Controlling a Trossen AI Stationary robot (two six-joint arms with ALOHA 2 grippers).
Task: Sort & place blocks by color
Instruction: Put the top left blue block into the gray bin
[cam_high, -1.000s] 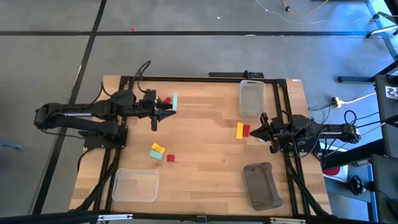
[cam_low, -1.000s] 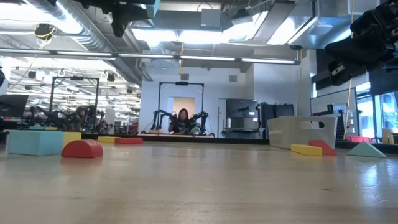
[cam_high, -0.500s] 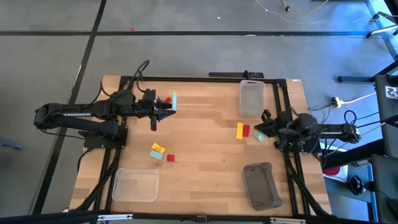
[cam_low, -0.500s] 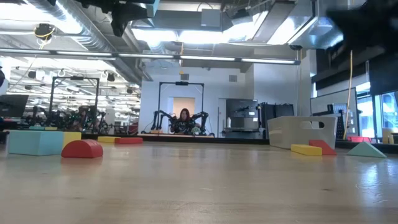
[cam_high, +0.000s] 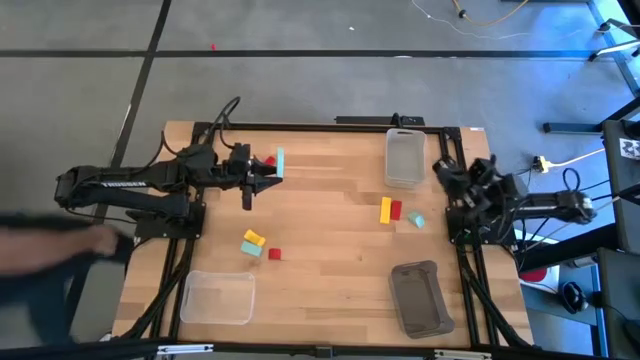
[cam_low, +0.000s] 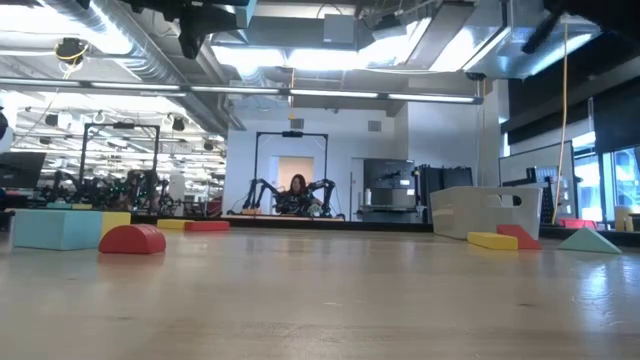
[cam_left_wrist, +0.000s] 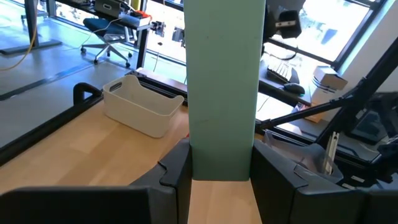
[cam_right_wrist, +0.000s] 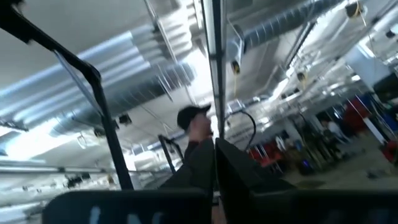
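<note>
Left gripper (cam_left_wrist: 221, 171) at counter's (cam_high: 330, 200) far-left: jaws clamped on teal bar (cam_left_wrist: 224, 87), lifted clear, likely for carrying to bin. Right gripper (cam_high: 445, 170) raised at right edge, jaws together, empty. Other blocks (cam_high: 390, 210) lie mid-counter, unsorted.

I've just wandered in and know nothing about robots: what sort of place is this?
Most likely a robotics lab or workshop. Another pair of robot arms stands in the room behind the wooden table, under exposed ceiling ducts, with office chairs on the open floor.
</note>
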